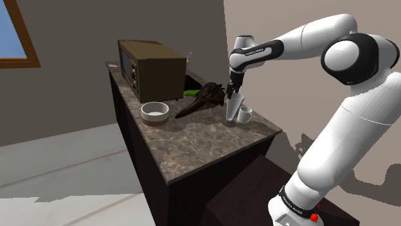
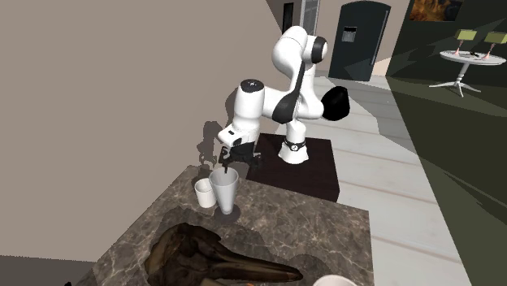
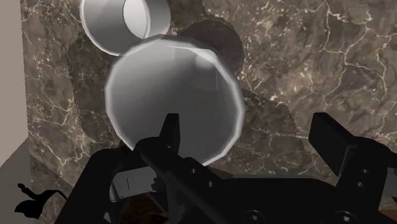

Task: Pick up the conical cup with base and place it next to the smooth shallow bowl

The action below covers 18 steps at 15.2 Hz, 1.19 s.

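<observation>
Your claw (image 3: 248, 124) spread open astride the rim of the conical cup (image 3: 173, 95), not pinching it, cup upright centre-right in the shoulder view on the table (image 1: 199, 144), small mug (image 1: 245, 115) just beside, shallow bowl (image 1: 155, 112) further left.

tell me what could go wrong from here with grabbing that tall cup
1. The open black gripper seems to straddle one wall of the pale grey conical cup; closing on one side could tip this tall, narrow cup.
2. The small white mug stands close beside the cup, so it might get knocked.
3. A dark, long pointed object lies between the cup and the white shallow bowl; a low carry could clip it.
</observation>
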Tool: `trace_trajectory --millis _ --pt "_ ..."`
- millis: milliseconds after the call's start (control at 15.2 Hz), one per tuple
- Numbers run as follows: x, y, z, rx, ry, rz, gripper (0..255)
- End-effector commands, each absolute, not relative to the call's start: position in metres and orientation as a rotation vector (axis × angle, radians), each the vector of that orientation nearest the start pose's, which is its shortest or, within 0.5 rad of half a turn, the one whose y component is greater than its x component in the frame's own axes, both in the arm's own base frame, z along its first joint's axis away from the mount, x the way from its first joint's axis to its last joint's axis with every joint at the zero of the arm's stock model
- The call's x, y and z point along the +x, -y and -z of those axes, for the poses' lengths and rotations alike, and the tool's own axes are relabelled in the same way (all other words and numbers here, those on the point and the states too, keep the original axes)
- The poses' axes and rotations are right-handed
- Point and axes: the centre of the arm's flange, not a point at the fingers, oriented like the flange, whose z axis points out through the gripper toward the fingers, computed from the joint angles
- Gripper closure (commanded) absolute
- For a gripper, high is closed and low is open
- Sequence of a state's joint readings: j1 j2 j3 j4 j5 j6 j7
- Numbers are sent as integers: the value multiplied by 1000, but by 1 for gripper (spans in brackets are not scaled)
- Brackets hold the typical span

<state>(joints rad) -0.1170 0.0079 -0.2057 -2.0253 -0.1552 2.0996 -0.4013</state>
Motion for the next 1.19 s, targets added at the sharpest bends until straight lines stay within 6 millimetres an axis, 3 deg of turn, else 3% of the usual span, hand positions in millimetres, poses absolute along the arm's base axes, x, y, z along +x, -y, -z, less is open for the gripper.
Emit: trace_trajectory --millis 0,264,792,858,1122 --pt "532 188 -440 -3285 251 23 0" --pt "532 191 -416 -3285 251 23 0" --pt "532 191 -416 -3285 251 23 0" --pt "532 191 -416 -3285 251 23 255" --pt "532 191 -416 -3285 251 23 255"
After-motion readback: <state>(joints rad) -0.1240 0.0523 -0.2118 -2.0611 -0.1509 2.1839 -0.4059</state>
